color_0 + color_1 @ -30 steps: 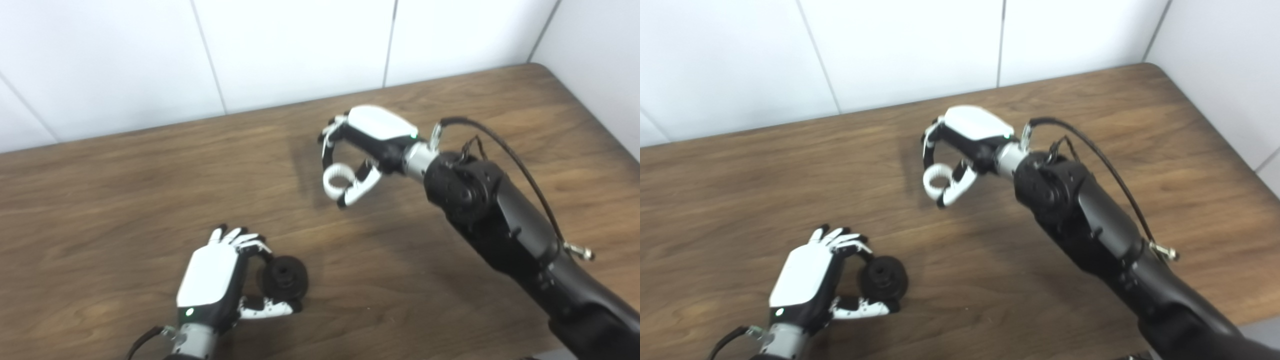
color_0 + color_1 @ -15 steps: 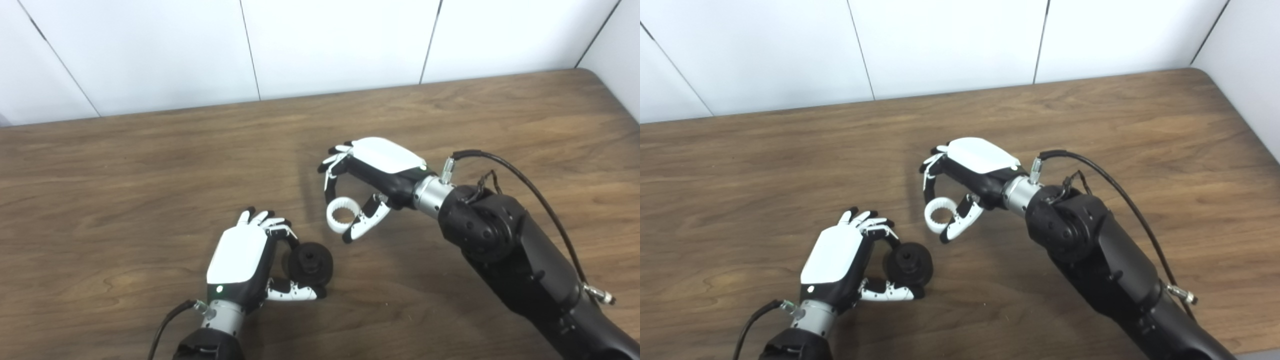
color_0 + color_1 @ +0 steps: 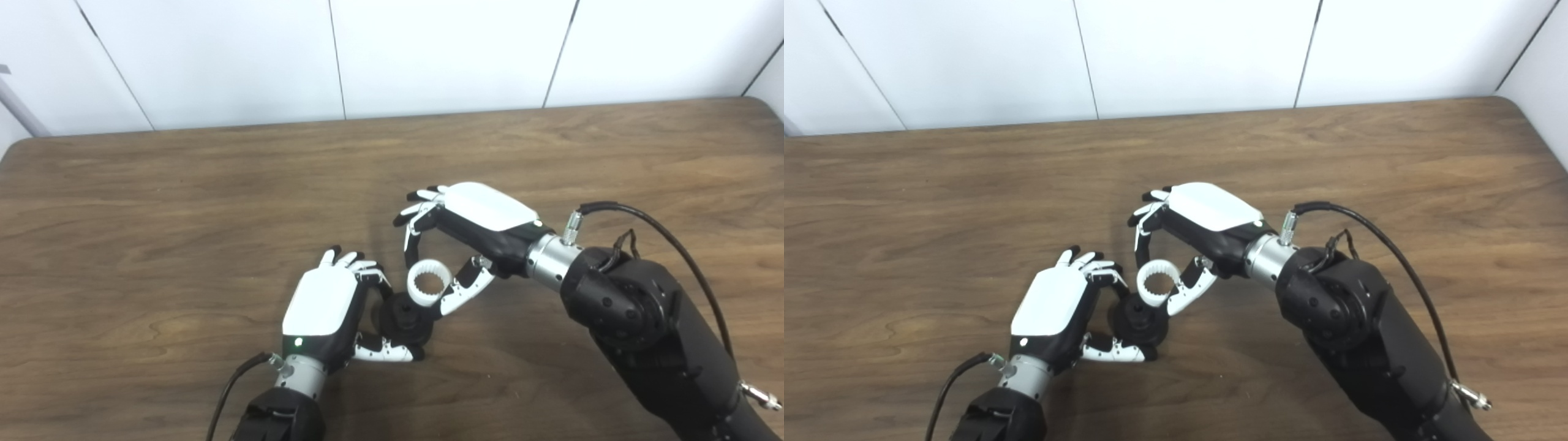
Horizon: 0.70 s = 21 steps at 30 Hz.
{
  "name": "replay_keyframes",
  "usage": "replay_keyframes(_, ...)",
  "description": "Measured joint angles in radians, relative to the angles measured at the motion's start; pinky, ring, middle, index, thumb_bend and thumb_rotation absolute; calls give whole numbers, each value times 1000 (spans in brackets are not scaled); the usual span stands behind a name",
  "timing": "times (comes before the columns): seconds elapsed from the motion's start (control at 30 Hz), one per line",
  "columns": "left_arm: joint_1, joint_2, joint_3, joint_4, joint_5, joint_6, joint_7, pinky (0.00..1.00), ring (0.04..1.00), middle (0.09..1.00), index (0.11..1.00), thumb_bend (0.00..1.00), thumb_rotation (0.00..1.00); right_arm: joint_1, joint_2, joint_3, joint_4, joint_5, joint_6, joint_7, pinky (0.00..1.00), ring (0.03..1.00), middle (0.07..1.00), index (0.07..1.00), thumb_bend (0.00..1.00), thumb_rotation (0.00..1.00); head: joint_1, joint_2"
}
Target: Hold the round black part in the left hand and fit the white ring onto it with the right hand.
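Closer now: right hand (image 3: pixel 468 229) has carried the toothed white ring (image 3: pixel 429 282), pinched, to just above the round black part (image 3: pixel 407 315) gripped by left hand (image 3: pixel 327 309). Not yet seated; aligning and pressing remain.

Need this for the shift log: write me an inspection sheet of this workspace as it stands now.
Surface: brown wooden table, bare around the hands.
Job's things: black part in the left hand; white ring in the right hand, right beside the part, not yet seated.
Clutter: nothing seen.
Hands: left hand shut on the black part; right hand shut on the white ring.
Cables: black cable looping over the right forearm; another cable at the left wrist.
Surroundings: white panelled wall behind the table.
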Motion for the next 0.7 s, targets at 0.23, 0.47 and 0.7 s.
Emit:
replay_keyframes(0.23,0,-14,-2,0,12,13,-5,1000,905,791,480,524,51,4,21,4,-3,2,-7,10,1000,962,836,485,517,137,12,8)
replay_keyframes(0.47,-2,-20,-5,0,15,25,-9,1000,903,792,480,523,51,22,27,8,1,-2,-17,10,990,958,837,485,518,136,18,15)
replay_keyframes(0.7,-6,-21,-10,0,20,31,-12,1000,898,789,481,523,51,39,35,15,18,-14,-26,10,987,956,834,485,518,135,21,21)
